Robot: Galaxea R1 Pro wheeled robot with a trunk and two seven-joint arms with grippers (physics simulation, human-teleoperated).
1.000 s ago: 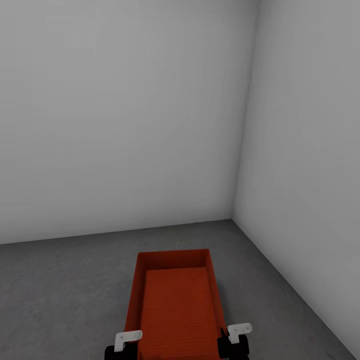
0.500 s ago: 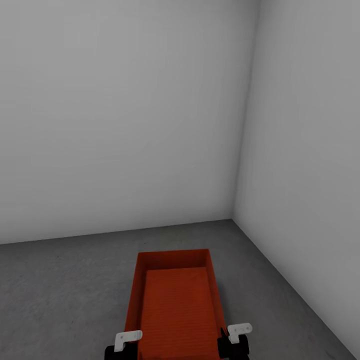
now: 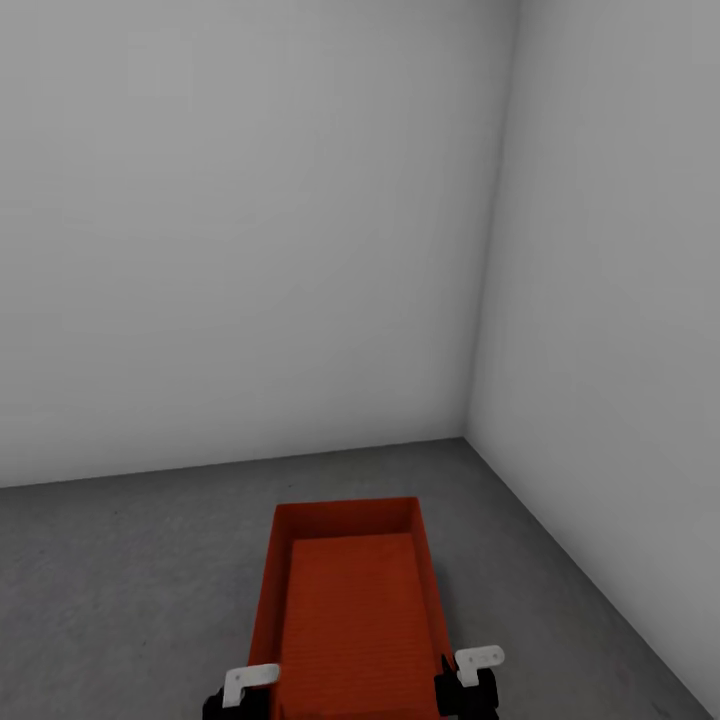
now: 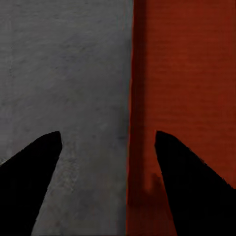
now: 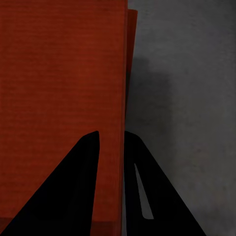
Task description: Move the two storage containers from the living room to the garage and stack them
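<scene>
1 storage container (image 3: 352,610) sits on top of the other in the garage near the wall corner. the left gripper (image 4: 108,142) has just spread off its side wall and moved slightly outward, so it looks released, while the right gripper (image 5: 111,135) stays clamped on the opposite wall; that side likely lets go next.

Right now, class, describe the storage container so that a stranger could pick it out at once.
Find the corner where the two plain grey-white walls meet the dark concrete floor. Just before it, between the left gripper and right gripper, sits the orange-red open-top storage container, the upper of the two stacked there.
</scene>
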